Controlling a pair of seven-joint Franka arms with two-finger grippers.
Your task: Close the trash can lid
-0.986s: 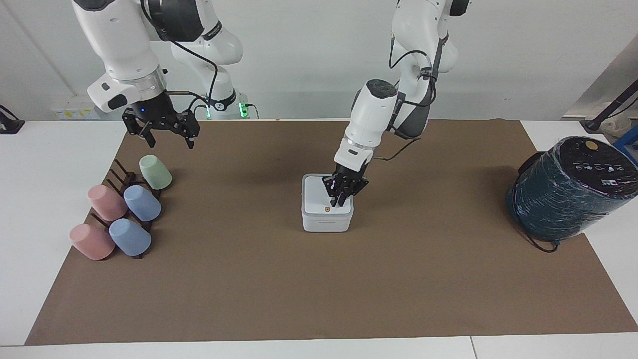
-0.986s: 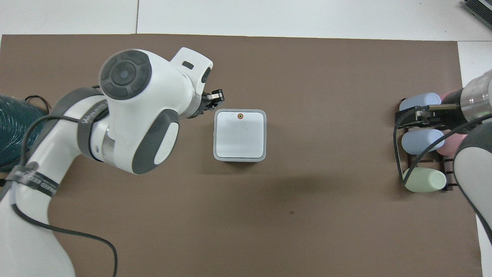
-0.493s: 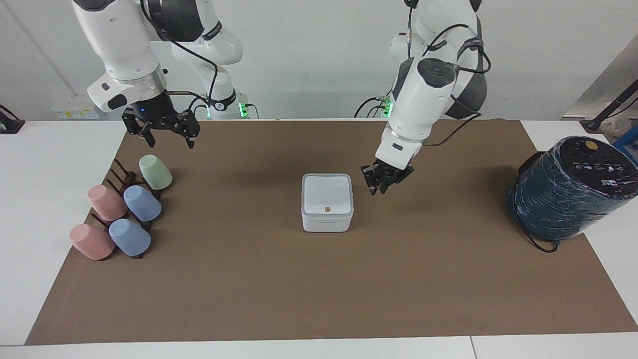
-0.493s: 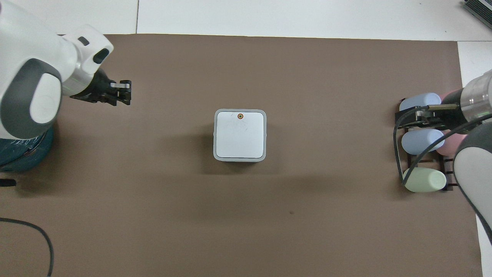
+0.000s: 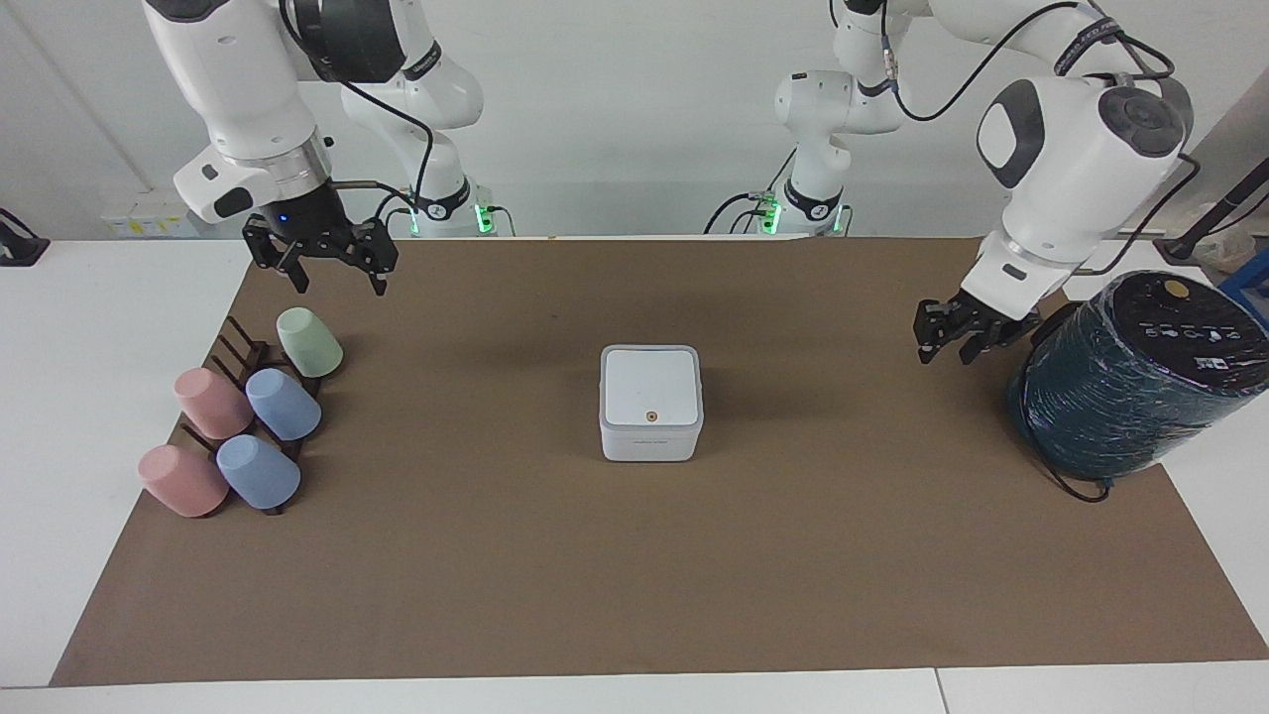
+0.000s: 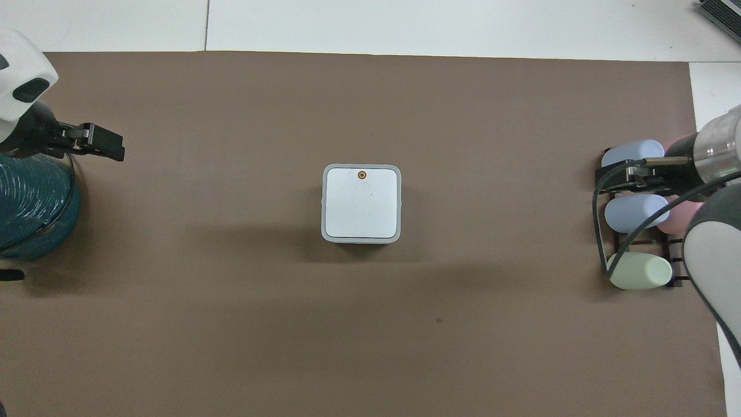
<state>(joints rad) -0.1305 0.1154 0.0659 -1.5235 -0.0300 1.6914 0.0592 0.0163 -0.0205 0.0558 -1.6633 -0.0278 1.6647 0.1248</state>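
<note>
The small white trash can [image 5: 649, 442] stands in the middle of the brown mat; it also shows in the overhead view [image 6: 325, 202]. Its lid [image 5: 650, 385] lies flat on top, orange dot up, and shows square in the overhead view [image 6: 362, 202]. My left gripper [image 5: 949, 351] hangs open and empty above the mat, well away from the can, toward the left arm's end of the table, next to the teal cylinder; the overhead view shows it too [image 6: 109, 147]. My right gripper [image 5: 338, 286] waits open over the mat by the cup rack.
A dark rack [image 5: 234, 349] holds several pastel cups on their sides at the right arm's end [image 6: 637, 213]. A large dark teal cylinder [image 5: 1130, 387] with a cable stands at the left arm's end [image 6: 29, 208].
My left gripper has lifted off the lid and swung away toward the teal cylinder. The lid stays flat on the can. The right arm has not moved.
</note>
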